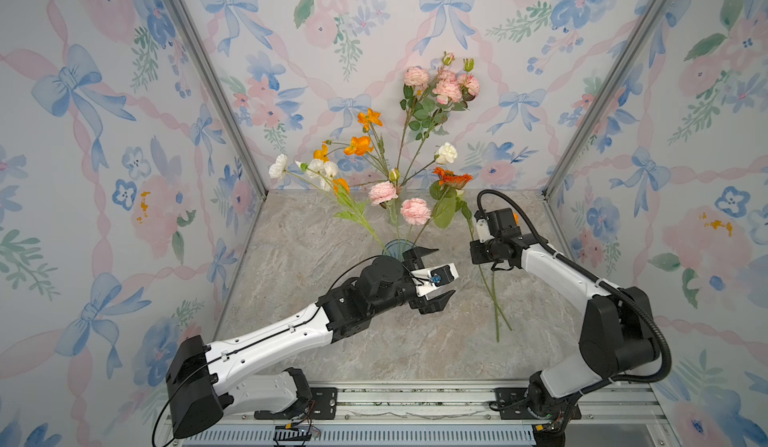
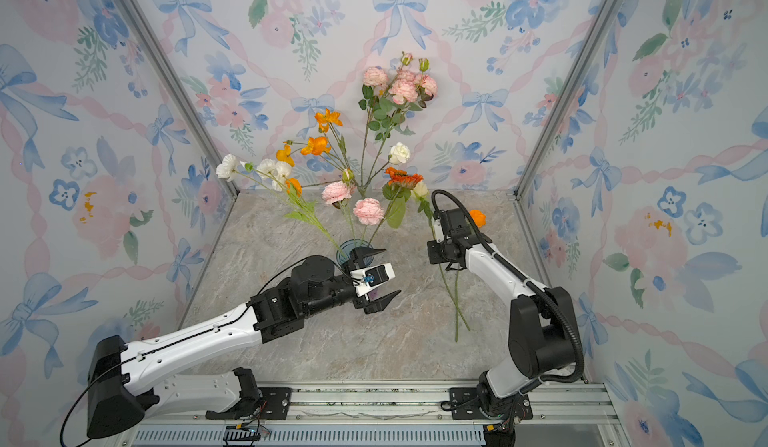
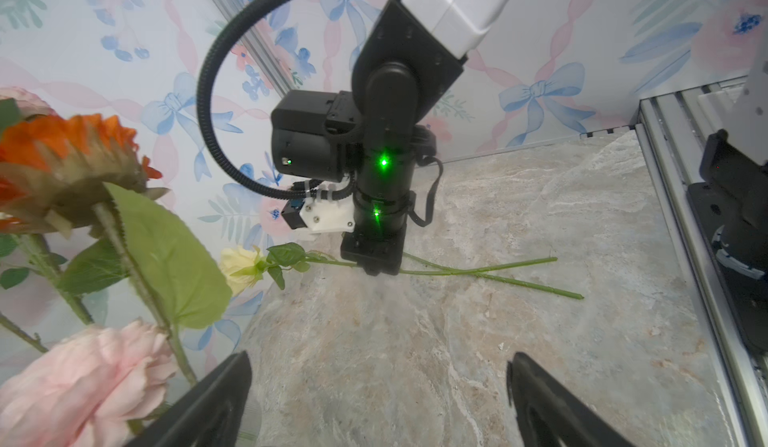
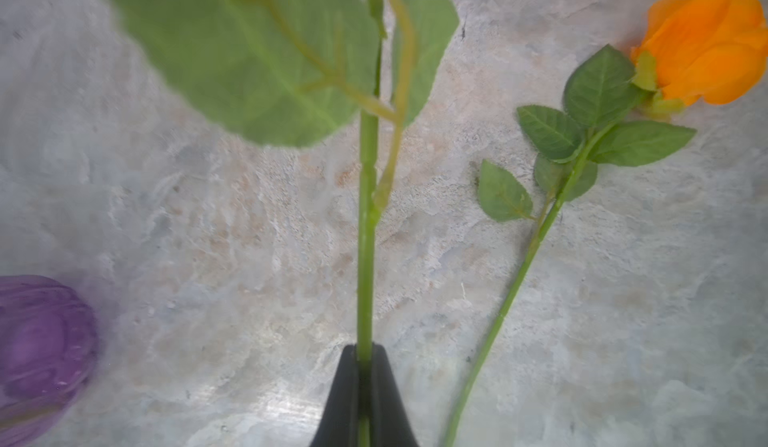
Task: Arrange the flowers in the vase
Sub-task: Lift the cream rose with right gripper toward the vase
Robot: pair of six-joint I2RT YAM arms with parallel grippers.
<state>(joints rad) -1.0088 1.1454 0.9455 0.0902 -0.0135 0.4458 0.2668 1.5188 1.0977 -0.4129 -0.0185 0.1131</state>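
Above the tabletop (image 1: 316, 341), right end effector (image 4: 364, 366) downward, tight on flower stem (image 4: 366, 237).

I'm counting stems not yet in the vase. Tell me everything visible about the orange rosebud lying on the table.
The orange rosebud is a closed, fabric-looking bud with green sepals, serrated leaves and a long thin green stem. It lies flat on the marbled table beside the right arm, ungripped; its stem crosses the cream rose stem held by the right end effector.

Left arm (image 1: 291, 332), right arm (image 1: 557, 270): white shells, black joints. My left gripper (image 1: 446, 271): black pointed fingers (image 3: 216, 407). Ribbed black hose (image 3: 202, 87), green lights (image 3: 384, 162) on my right.
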